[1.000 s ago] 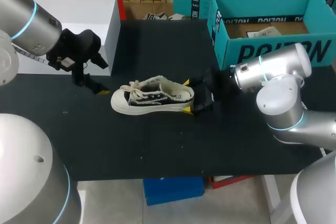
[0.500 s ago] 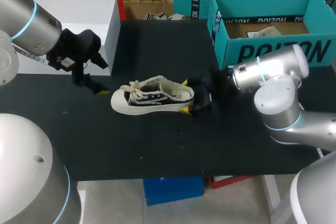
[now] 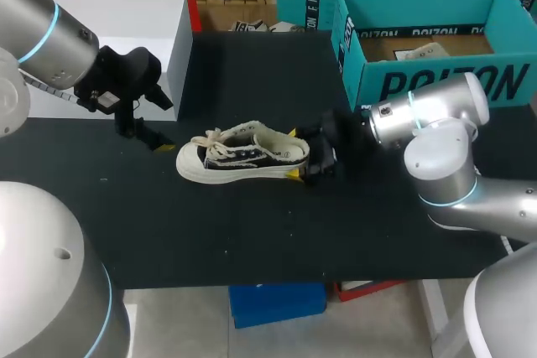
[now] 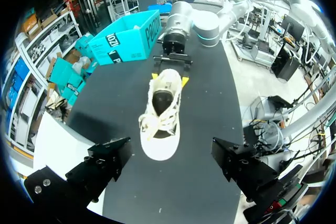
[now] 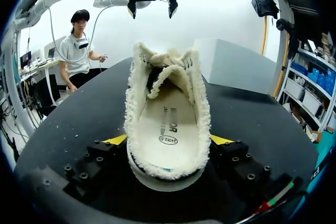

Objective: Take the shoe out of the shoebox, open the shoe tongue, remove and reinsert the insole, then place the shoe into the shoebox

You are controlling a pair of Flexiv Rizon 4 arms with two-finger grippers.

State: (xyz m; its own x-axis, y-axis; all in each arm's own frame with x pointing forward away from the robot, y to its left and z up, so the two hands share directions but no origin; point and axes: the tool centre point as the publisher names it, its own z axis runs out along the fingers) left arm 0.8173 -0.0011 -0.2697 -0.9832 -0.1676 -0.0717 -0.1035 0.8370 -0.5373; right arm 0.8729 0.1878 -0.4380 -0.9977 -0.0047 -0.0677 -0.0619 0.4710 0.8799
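Shoe point(image 3: 243, 155) lies centre frame on table point(image 3: 252, 241), out of box point(image 3: 419, 81) at upper right. Right gripper point(image 3: 294, 153) clamps heel from both sides, likely steadying it for tongue work. Left gripper point(image 4: 170, 171) spread, empty, facing toe.

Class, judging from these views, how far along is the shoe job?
Done: the shoe is out of the shoebox, lying on the table. In hand: the right gripper clamps its heel; the left gripper hangs open beyond the toe. Left, seemingly: opening the tongue, taking out and refitting the insole, then reboxing.
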